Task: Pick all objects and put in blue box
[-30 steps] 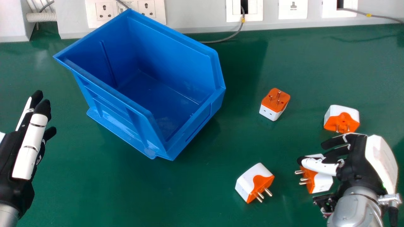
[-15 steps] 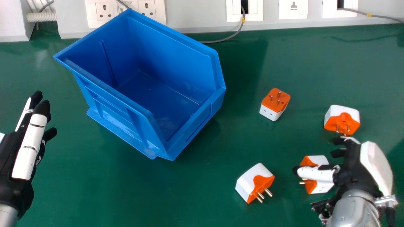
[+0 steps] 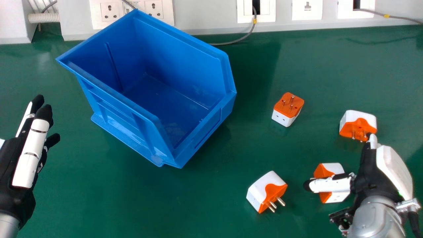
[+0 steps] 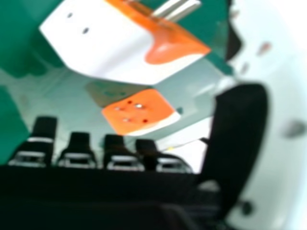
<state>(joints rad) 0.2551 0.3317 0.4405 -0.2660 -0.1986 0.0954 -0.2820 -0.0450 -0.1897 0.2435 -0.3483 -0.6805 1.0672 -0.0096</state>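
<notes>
1. Lower right: one plug adapter (image 3: 337,197), orange face turned leftward, long axis roughly sideways, is partly hidden by the right hand (image 3: 370,178), its thumb and fingers spread apart.
2. Upper left: one blue box (image 3: 211,123), inner floor exposed.
3. Three more adapters are seen: right-centre (image 3: 288,110), far right (image 3: 358,123), lower centre (image 3: 266,191).
4. Left edge: left hand (image 3: 31,152), held open.

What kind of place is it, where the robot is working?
Probably a workbench in a lab or workshop: a green tabletop, a blue plastic storage bin with plug adapters beside it, and wall sockets along the back.
</notes>
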